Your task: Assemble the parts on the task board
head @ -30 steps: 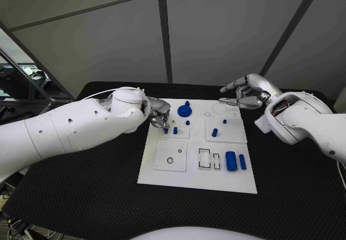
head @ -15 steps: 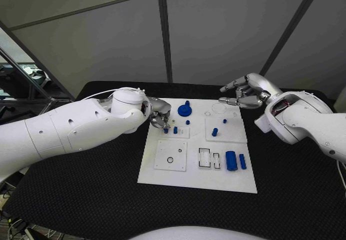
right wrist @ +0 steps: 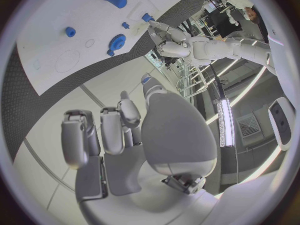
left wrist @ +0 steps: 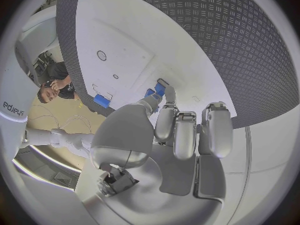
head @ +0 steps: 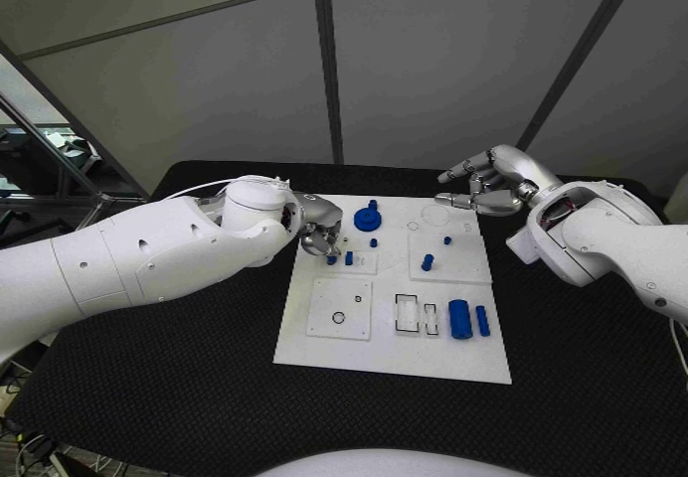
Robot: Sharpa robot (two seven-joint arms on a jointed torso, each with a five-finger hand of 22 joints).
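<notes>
left hand [head: 318, 231] edges slightly boardward | fingertips pinching a small blue peg [head: 331, 259], seating likely underway | right hand [head: 487, 185] spread, idle

Two smooth white arms, the left arm [head: 143, 258] bearing a thin white cable, end in silver hands.

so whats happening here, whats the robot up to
A two-armed robot is putting small blue parts together on a white board lying on a black table. Its left hand is down at the board's far left area, fingers touching a small blue peg there. The right hand hovers above the table beyond the board's far right corner, holding nothing. A blue gear, a larger cylinder and other pegs are on the board.
</notes>
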